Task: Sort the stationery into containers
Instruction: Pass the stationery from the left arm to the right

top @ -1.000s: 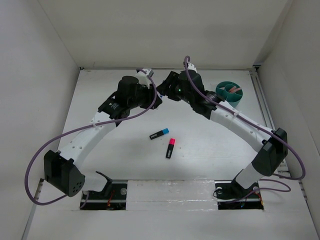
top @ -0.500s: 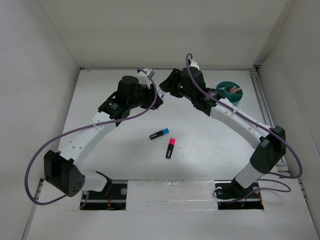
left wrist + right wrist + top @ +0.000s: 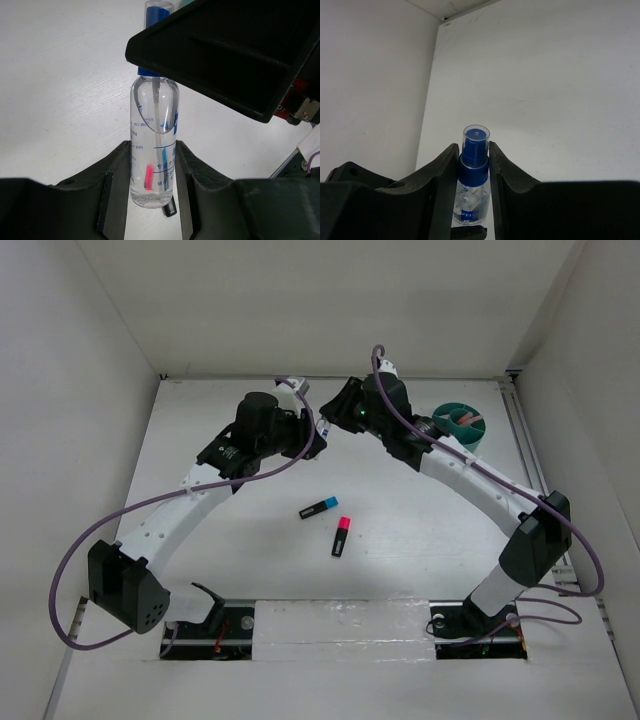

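A clear tube with a blue cap [image 3: 153, 125] is held in the air between both grippers. My left gripper [image 3: 152, 165] is shut on its lower body. My right gripper [image 3: 471, 154] is shut on its blue cap and neck [image 3: 474, 165]. In the top view the two grippers meet at the far middle of the table [image 3: 322, 426]. A black highlighter with a blue cap [image 3: 318, 508] and one with a pink cap [image 3: 341, 536] lie on the table's middle. The teal cup [image 3: 447, 421] stands at the far right with pink pens [image 3: 468, 420] in it.
White walls close the table in on the left, back and right. The right arm's links [image 3: 470, 475] and cable run between the cup and the highlighters. The arm bases [image 3: 330, 625] sit at the near edge.
My right gripper has closed beside the left gripper and now has its fingers on the tube's cap. The left gripper has stayed almost still with the tube.
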Available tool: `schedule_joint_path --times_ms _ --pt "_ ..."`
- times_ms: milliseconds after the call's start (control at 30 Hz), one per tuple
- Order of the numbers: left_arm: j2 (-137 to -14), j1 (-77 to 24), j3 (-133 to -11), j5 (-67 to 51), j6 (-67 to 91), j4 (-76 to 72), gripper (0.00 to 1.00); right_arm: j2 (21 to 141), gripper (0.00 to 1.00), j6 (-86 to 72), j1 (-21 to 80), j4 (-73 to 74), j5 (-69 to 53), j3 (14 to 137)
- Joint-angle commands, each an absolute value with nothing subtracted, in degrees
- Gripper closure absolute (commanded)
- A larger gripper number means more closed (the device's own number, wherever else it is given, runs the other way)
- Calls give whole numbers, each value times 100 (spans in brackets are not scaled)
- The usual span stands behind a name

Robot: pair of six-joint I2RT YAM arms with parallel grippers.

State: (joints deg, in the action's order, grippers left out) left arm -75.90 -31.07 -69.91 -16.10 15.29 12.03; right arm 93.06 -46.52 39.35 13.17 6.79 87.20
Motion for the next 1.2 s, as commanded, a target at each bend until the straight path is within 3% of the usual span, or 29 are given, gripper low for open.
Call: schedule_joint_path --times_ms 0,100,233,333,433,467,500,600,867,1000,1167 --pt "-7304 -3129 -7198 -1503 1459 896 100 9290 66 -4720 4017 1028 527 8938" --pt "-7304 -3129 -7198 -1389 1459 896 100 9290 69 -4720 4069 1081 527 8938" --pt "-7304 -3129 -7250 -1327 1459 949 100 9290 100 -4772 4069 1134 475 8886" --pt "-7356 -3129 -7251 -1161 1406 1002 100 9290 100 -4772 4069 1134 475 8886" --pt "-7356 -3129 -7251 -1047 1406 1055 67 9290 100 -4615 4069 1134 536 8886" --pt "-7356 -3129 -7251 -941 1476 1055 51 9290 100 -4614 4069 1134 536 8886" --pt "-7356 -3129 -7251 -880 1477 1107 28 9290 100 -4527 4017 1134 588 8886" --pt "-7356 -3129 -7189 -713 1529 1107 0 9237 100 -4395 3868 1134 589 8886" --pt "-7233 -3129 -7120 -431 1582 1291 0 9298 100 -3526 3218 844 1422 8886" --pt "-7111 -3077 -6987 -290 1687 1397 0 9299 100 -2229 2664 187 1907 8886" --pt "-6988 -3076 -6803 -466 1740 1450 0 9299 100 -731 1935 -456 1592 8632"
